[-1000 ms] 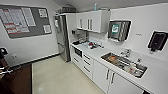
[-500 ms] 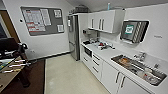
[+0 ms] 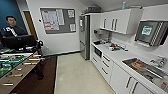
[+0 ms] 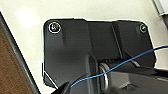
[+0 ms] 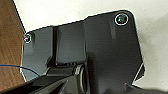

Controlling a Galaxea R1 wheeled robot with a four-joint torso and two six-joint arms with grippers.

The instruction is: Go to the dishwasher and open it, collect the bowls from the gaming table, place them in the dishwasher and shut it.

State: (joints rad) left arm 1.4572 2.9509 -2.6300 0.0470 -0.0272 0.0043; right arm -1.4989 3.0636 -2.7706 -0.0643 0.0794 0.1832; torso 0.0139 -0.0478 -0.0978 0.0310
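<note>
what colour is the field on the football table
Green. The football table sits at the left of the head view, where its field shows best.

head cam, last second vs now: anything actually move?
Only the camera: the view has swung left, bringing the gaming table and a person behind it into frame, while the sink slid toward the right edge. Fridge, cabinets and notice board stayed put.

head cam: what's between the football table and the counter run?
Head view: bare pale floor, with a dark brown strip along the football table. Nothing stands between it and the counter cabinets.
</note>
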